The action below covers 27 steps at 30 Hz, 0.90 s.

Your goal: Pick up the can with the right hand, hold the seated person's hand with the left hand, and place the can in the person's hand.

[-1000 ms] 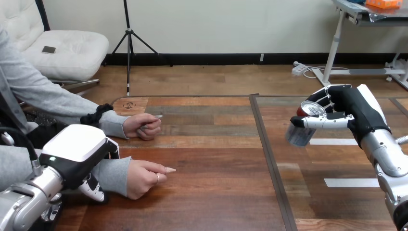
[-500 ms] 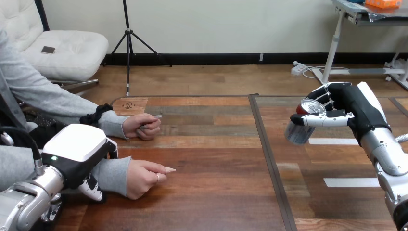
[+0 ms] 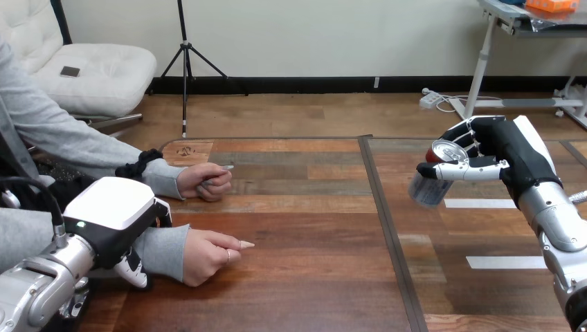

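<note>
Head view: right hand grasps tilted can clear above bench at right, ready for handover. Left hand covers wrist of person's near hand, likely to steady it; grasp: cannot tell.

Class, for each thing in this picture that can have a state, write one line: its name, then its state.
Silver metal can with red rim: tilted, held in the right robot hand.
Right robot hand: shut on the can.
Left robot hand: over the person's grey-sleeved wrist.
Person's nearer hand: loosely curled, resting on the wooden table.
Person's farther hand: closed, resting on the table.
</note>
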Each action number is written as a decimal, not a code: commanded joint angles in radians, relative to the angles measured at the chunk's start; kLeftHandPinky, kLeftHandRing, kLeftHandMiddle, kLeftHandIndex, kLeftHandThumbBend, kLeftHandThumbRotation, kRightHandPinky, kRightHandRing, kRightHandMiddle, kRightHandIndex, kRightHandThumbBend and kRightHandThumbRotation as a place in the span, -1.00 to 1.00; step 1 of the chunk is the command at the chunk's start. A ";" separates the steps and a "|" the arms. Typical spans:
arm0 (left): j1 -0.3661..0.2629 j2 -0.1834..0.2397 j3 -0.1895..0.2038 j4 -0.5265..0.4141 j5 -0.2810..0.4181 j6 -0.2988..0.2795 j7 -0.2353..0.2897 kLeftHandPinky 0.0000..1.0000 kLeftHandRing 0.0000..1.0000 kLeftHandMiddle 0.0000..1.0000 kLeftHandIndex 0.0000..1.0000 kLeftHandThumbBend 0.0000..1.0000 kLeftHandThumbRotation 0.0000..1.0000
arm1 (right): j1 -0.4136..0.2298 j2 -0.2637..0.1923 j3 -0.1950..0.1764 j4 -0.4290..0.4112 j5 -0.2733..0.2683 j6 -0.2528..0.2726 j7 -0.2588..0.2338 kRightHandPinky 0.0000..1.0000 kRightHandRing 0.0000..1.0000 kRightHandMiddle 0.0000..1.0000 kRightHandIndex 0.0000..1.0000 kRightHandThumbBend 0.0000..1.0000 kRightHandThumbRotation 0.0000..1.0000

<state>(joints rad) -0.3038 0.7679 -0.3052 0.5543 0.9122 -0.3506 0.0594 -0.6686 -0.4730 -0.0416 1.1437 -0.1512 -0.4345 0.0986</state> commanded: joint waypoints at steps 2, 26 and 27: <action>-0.065 -0.008 -0.012 -0.006 -0.006 0.005 0.018 -0.04 0.06 0.13 0.15 0.93 -0.89 | -0.040 -0.002 -0.024 -0.066 0.028 -0.032 -0.013 -0.28 -0.25 -0.16 -0.13 0.76 -1.00; -0.068 -0.024 -0.010 0.010 -0.054 0.000 -0.004 -0.06 0.05 0.12 0.09 0.93 -1.00 | -0.041 -0.003 -0.021 -0.073 0.030 -0.031 -0.013 -0.28 -0.25 -0.16 -0.13 0.73 -1.00; -0.067 -0.025 -0.009 0.008 -0.059 0.003 -0.011 -0.05 0.06 0.12 0.10 0.93 -1.00 | -0.042 -0.003 -0.021 -0.074 0.031 -0.031 -0.012 -0.28 -0.25 -0.16 -0.13 0.73 -1.00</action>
<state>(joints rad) -0.3096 0.7598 -0.3129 0.5625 0.8823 -0.3491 0.0566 -0.6682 -0.4728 -0.0423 1.1428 -0.1420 -0.4346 0.0986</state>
